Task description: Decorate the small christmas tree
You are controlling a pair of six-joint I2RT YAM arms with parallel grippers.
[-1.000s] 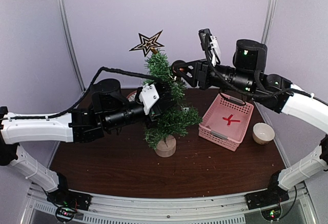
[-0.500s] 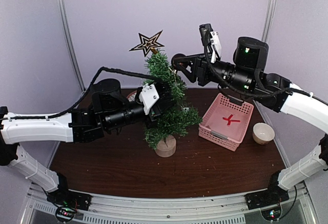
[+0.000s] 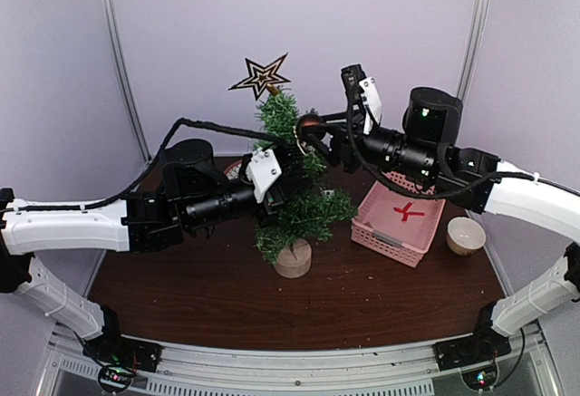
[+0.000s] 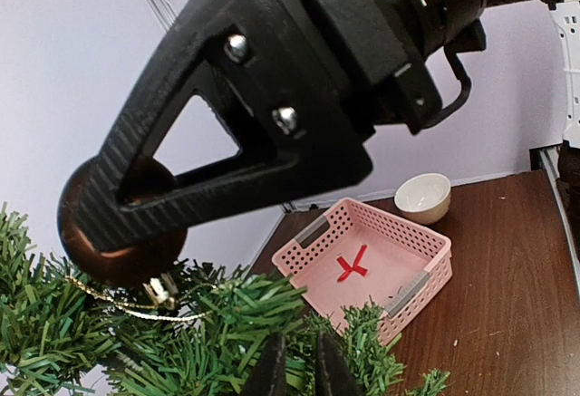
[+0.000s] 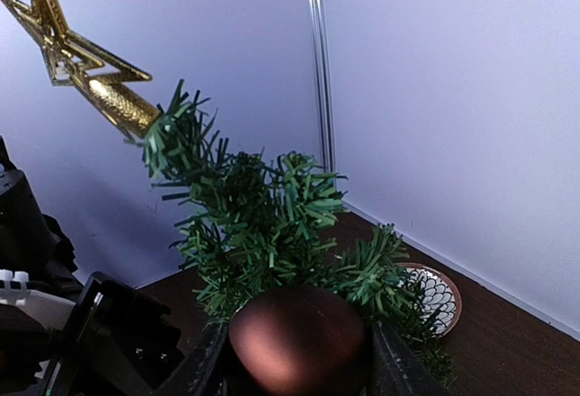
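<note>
Right wrist shows my right claw [image 5: 299, 360] clamped on a brown ball [image 5: 294, 328]; the tree [image 5: 258, 224] stands upright just beyond it, nearest branches against the ball.

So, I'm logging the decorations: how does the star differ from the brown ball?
The star is flat, pointed and gold; the ball is round and dull brown. The star sits atop the tree; the ball is clamped in the right gripper, beside the upper branches. Both are tree ornaments.
</note>
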